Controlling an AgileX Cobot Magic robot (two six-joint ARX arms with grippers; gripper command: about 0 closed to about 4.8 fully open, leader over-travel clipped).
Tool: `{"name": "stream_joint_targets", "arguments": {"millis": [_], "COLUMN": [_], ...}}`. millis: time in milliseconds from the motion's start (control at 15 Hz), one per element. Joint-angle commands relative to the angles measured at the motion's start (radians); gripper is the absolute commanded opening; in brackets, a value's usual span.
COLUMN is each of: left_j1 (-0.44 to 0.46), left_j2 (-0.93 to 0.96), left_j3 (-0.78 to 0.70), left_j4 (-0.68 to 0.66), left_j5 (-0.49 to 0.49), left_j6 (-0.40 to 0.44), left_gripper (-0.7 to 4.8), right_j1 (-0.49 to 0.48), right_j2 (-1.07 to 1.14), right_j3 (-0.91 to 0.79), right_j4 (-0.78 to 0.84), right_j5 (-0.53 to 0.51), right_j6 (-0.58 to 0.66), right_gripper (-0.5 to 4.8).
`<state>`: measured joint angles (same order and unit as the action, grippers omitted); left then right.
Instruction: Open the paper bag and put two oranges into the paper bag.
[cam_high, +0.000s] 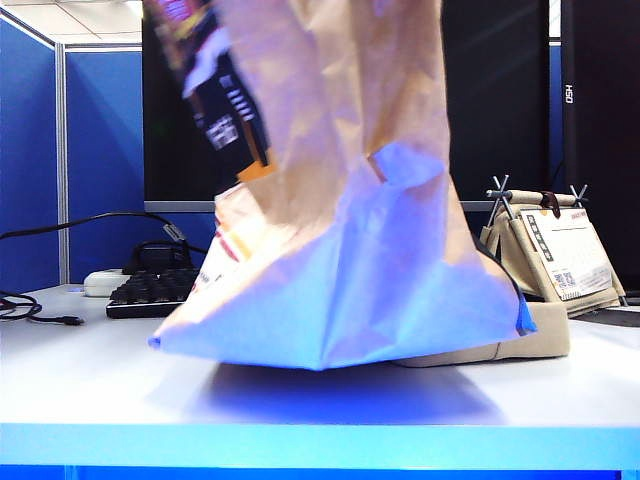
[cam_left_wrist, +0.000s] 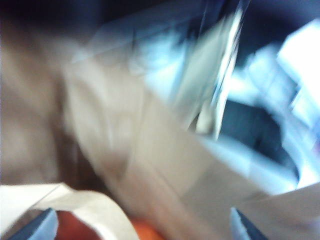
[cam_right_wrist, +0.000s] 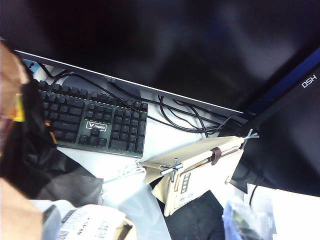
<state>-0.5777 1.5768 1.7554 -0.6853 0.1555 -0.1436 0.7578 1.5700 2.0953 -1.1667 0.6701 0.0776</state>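
From where I stand, on the left side of the white table (cam_high: 90, 370) lies a black keyboard (cam_high: 150, 292) with loose black cables (cam_high: 30, 305) beside it; in the right wrist view its small white badge seems to read "rapoo" (the letters are tiny). Some free table remains in front of it, up to the near edge.

The paper bag (cam_high: 340, 250) fills the middle, hanging tall and leaning, with its bottom corners a little above the table. The printed black face (cam_high: 215, 95) at its upper left carries white writing, too blurred to read. The white receipt slip (cam_right_wrist: 87, 225) shows lines of print I cannot make out.

The left gripper (cam_left_wrist: 140, 225) is inside the bag mouth; two dark fingertips (cam_left_wrist: 37, 227) stand far apart with nothing between them. Below them one of the oranges (cam_left_wrist: 145, 232) shows among brown paper, all strongly blurred.

To the right, the beige calendar stand (cam_high: 555, 250) sits near the table's end, a low beige tray (cam_high: 500, 345) touching the bag. The dark panel behind reads "HSO" (cam_high: 568, 94).

The right gripper (cam_right_wrist: 240, 225) hangs above this corner; both blurred fingers show, and it is opened wide.
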Motion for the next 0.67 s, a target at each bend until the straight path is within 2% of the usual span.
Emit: {"name": "stream_joint_targets", "arguments": {"millis": [67, 133, 200, 334, 400, 534, 667], "left_j1": [0.017, 0.026, 0.028, 0.05, 0.072, 0.167, 0.335], "left_j2": [-0.028, -0.053, -0.098, -0.211, -0.269, -0.38, -0.482], "left_j3": [0.135, 0.173, 0.189, 0.189, 0.189, 0.188, 0.186], "left_j4": [-0.035, -0.056, -0.058, -0.06, -0.064, -0.075, -0.125], "left_j5": [-0.023, -0.061, -0.14, -0.396, -0.465, -0.471, -0.465], "left_j6": [0.066, 0.091, 0.139, 0.253, 0.284, 0.293, 0.294], "left_gripper": [4.79, 4.79, 4.79, 4.79, 4.79, 4.79, 4.79], "right_j1": [0.0, 0.0, 0.0, -0.011, -0.014, -0.037, -0.056], "right_j2": [-0.005, -0.005, -0.005, -0.005, -0.004, -0.005, -0.004], "right_j3": [0.003, 0.004, 0.004, 0.004, 0.004, 0.004, 0.004], "right_j4": [0.009, 0.01, 0.011, 0.012, 0.012, 0.015, 0.013], "right_j5": [0.005, 0.005, 0.008, 0.008, 0.008, 0.008, 0.0], "right_j6": [-0.001, -0.001, -0.002, -0.003, -0.003, -0.003, -0.004], "right_gripper": [4.17, 4.17, 4.17, 4.17, 4.17, 4.18, 4.36]}}
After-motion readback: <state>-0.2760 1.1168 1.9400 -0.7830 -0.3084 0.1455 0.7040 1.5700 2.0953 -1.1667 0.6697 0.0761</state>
